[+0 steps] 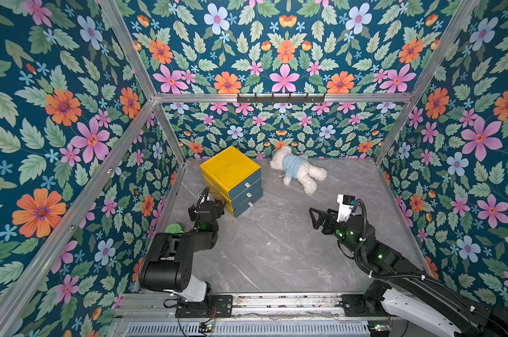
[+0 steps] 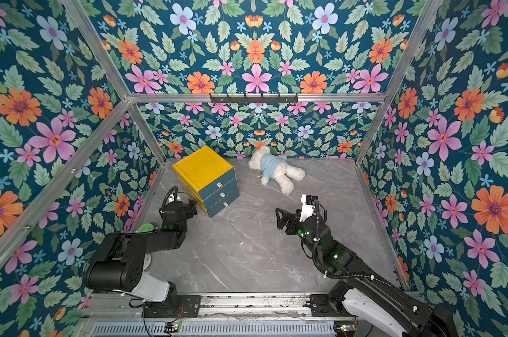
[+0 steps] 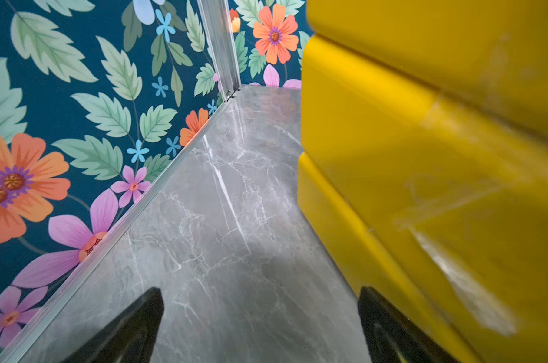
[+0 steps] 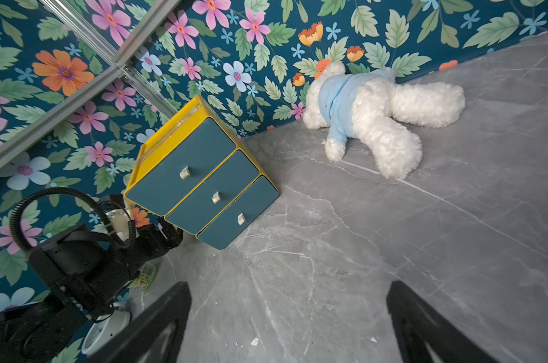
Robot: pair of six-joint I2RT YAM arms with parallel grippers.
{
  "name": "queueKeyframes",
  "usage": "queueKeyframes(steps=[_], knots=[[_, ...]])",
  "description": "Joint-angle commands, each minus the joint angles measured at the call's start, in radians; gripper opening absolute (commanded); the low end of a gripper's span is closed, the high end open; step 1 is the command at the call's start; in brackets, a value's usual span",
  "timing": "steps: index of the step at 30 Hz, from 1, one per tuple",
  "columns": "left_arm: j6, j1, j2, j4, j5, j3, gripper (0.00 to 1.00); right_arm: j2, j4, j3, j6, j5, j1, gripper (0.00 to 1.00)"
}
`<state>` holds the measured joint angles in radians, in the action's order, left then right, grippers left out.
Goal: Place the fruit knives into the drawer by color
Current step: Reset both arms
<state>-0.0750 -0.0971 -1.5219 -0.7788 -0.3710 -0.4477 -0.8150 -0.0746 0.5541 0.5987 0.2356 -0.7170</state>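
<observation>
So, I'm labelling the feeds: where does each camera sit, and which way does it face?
Top views: high overhead, looking down at table, cabinet, teddy; left gripper and right gripper show.
Left wrist: low beside cabinet's yellow side; own open fingertips show.
Right wrist: over the table, faces drawer fronts, teddy; own open fingertips, left arm show.
All share the cabinet.

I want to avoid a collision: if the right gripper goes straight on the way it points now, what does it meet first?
Probably the drawer chest: the open right gripper points across bare table at its blue fronts. Its downward tilt is unclear.
</observation>
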Motion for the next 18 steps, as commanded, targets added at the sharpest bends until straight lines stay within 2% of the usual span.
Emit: queueKeyframes(steps=[1,3,5,7,10,12,16,18], knots=[[0.050,0.023,-0.012,-0.046,0.086,-0.012,0.99,-0.015,0.025,0.022,-0.045,0.038,-0.002,0.99],[0.059,0.031,-0.024,-0.094,0.113,0.003,0.99,-0.022,0.043,0.034,-0.064,0.040,-0.001,0.99],[0.073,0.032,-0.055,-0.298,0.132,0.084,0.99,-0.026,0.082,0.046,-0.059,0.077,-0.002,0.99],[0.037,0.050,-0.041,-0.319,0.130,0.118,0.99,-0.024,0.083,0.043,-0.064,0.079,0.005,0.99],[0.054,0.054,-0.099,-0.541,0.135,0.191,0.99,-0.011,0.079,0.032,-0.042,0.075,0.037,0.99],[0.030,0.054,-0.071,-0.437,0.115,0.168,0.99,0.004,0.073,0.018,-0.042,0.054,0.073,0.99],[0.033,0.052,-0.080,-0.456,0.108,0.171,0.99,0.017,0.044,-0.016,-0.070,0.063,0.144,0.99],[0.034,0.052,-0.081,-0.463,0.109,0.172,0.99,0.009,0.050,-0.024,-0.084,0.095,0.213,0.99]])
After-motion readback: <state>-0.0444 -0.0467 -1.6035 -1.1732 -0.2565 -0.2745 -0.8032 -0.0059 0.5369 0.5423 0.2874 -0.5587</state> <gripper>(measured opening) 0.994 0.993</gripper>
